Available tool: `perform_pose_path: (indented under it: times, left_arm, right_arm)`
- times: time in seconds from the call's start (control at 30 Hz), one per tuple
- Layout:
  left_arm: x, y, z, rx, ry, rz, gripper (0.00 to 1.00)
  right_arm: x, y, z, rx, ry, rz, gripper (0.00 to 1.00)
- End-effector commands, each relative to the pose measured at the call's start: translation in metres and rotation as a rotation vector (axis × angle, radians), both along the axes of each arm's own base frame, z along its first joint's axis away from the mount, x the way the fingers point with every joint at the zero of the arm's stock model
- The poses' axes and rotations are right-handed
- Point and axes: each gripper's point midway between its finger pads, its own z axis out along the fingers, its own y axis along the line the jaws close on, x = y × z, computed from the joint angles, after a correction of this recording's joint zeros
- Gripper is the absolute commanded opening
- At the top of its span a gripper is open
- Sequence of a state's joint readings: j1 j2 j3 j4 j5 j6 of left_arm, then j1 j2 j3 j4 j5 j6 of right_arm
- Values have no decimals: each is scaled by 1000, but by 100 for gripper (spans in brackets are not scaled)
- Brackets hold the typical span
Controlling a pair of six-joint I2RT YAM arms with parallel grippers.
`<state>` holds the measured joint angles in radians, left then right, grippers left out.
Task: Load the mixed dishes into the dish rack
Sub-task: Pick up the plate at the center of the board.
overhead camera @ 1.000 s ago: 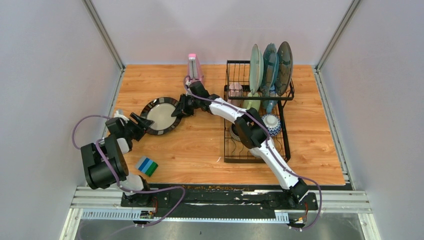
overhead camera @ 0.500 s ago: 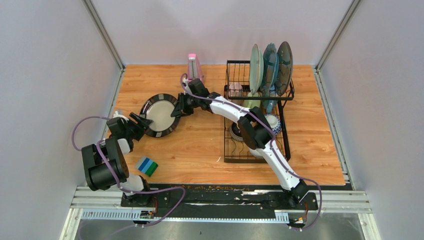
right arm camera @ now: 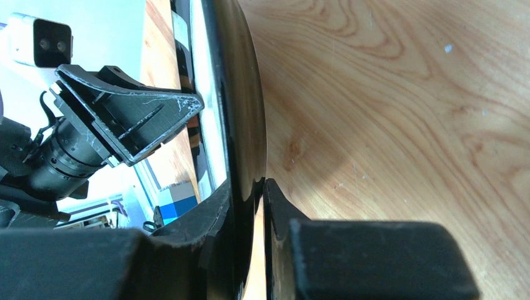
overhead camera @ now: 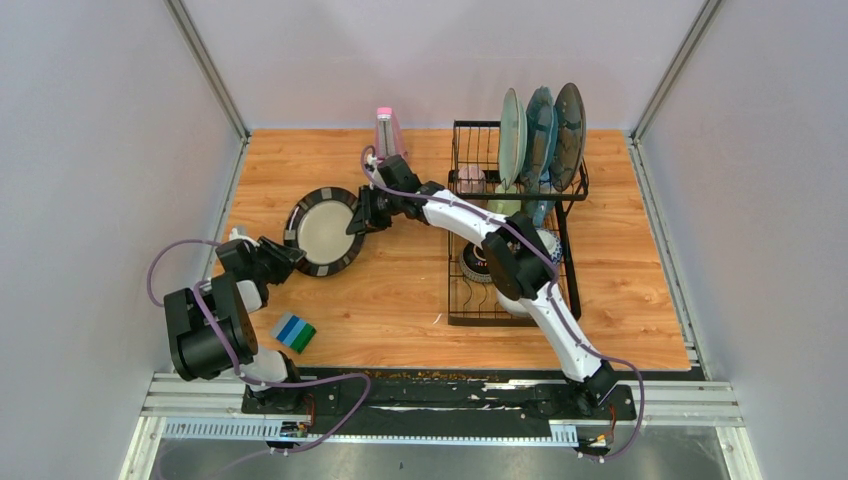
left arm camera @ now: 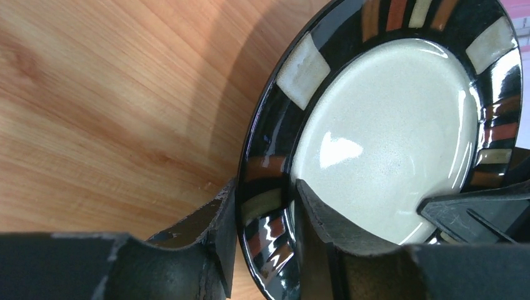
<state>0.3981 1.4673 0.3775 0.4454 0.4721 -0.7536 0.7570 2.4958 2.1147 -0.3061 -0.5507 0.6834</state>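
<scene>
A black-rimmed plate (overhead camera: 325, 230) with a cream middle and brown and cream blocks on its rim is tilted over the wood table, left of the dish rack (overhead camera: 470, 322). My right gripper (overhead camera: 355, 222) is shut on its right rim; in the right wrist view the plate (right arm camera: 240, 94) stands edge-on between the fingers of that gripper (right arm camera: 247, 187). My left gripper (overhead camera: 290, 256) grips the opposite, lower-left rim. In the left wrist view the plate (left arm camera: 387, 125) fills the right side, and that gripper (left arm camera: 265, 200) has one finger behind the rim and one on its face.
Three large plates (overhead camera: 540, 125) stand upright in the rack's far slots, with a pink mug (overhead camera: 471, 180) and a blue-patterned bowl (overhead camera: 547, 247) lower down. A pink metronome (overhead camera: 388, 130) stands behind the right gripper. A blue-green striped block (overhead camera: 295, 332) lies near the left arm's base.
My left gripper has narrowed from wide open onto the plate's lower-left rim. The plate has tipped up a little and shifted slightly right. The right gripper keeps its hold.
</scene>
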Motion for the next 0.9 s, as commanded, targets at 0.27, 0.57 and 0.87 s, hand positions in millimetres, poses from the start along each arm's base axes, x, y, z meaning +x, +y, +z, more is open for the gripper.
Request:
perform_pose_path:
  times: [0.27, 0.57, 0.87]
  left_arm:
    - [-4, -14, 23, 37, -46, -92, 66]
    - [-6, -10, 39, 81, -67, -82, 78]
    - [-7, -4, 63, 132, -107, -55, 82]
  right_arm:
    - [-18, 2, 157, 142, -328, -22, 0]
    - [-8, -31, 205, 103, -473, -164, 0]
    - [-9, -85, 275, 74, -648, -321, 0]
